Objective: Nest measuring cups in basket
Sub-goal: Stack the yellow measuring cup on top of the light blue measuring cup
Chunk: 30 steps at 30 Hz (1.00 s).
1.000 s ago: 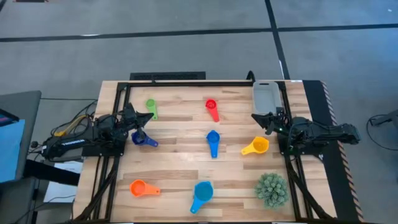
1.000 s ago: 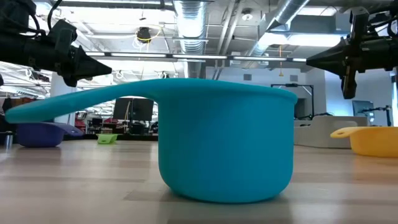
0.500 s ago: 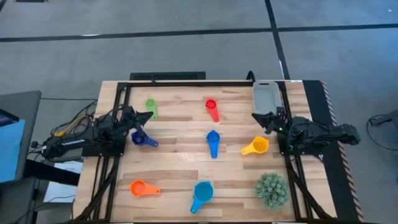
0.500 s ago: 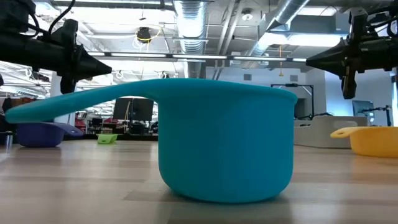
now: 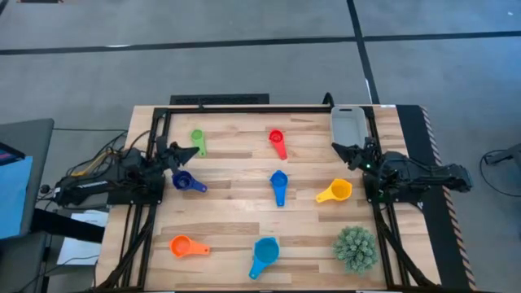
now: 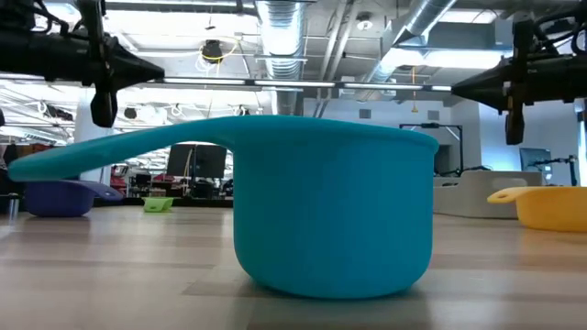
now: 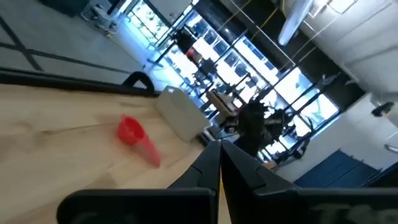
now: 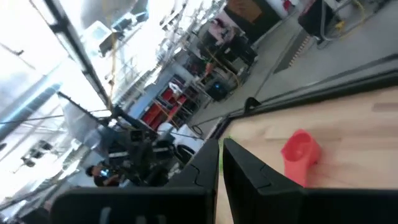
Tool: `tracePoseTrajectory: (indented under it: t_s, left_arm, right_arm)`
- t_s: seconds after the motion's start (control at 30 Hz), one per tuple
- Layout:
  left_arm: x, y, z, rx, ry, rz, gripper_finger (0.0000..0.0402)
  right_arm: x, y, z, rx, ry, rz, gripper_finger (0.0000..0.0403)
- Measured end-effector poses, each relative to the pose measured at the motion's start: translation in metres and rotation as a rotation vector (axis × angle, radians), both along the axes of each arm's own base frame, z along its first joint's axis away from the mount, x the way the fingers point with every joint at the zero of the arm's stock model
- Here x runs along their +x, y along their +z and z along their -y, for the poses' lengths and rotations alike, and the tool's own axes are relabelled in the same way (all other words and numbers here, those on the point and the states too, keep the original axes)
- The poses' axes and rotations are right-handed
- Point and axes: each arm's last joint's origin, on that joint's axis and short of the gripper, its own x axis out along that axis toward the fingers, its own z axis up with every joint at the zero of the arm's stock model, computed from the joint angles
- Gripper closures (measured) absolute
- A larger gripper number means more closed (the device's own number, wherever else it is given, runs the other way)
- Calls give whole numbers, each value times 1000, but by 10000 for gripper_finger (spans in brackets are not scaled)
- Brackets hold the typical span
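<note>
Seven measuring cups rest on their bases on the wooden table, apart from each other: green, pink-red, navy, blue, yellow, orange and light blue. The light blue cup fills the low view. The pale grey basket stands at the far right corner. My left gripper hovers shut between the green and navy cups. My right gripper hovers slightly open just near of the basket, above the yellow cup's far side. Both point toward the table's middle.
A spiky green ball-shaped plant sits near the near right corner. A black frame runs along the table's far edge and sides. Bare wood lies between the cups in the table's middle. The left wrist view shows the pink-red cup and the basket.
My left gripper has rolled about its own axis and risen a little, its tip staying near the green and navy cups. The cups and the basket have not moved.
</note>
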Motion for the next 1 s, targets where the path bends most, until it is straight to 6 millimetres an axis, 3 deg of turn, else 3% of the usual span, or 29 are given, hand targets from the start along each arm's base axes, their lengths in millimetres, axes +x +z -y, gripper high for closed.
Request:
tracePoseTrajectory:
  t_s: [0.17,0.33,0.53,0.77,1.0]
  left_arm:
    - [5,2,1,-18,16,-83,401]
    - [14,-5,-1,-85,23,-151,401]
    - [20,-12,-8,-256,234,-152,401]
    - [29,18,-10,-230,284,-201,401]
    - [42,45,-12,-259,314,-454,401]
  right_arm:
    - [0,-3,6,30,-116,-29,356]
    - [5,1,8,11,-27,-82,356]
    - [16,33,13,-110,-56,-217,351]
    - [37,77,25,-211,-117,-370,314]
    - [62,80,48,-128,29,-535,246]
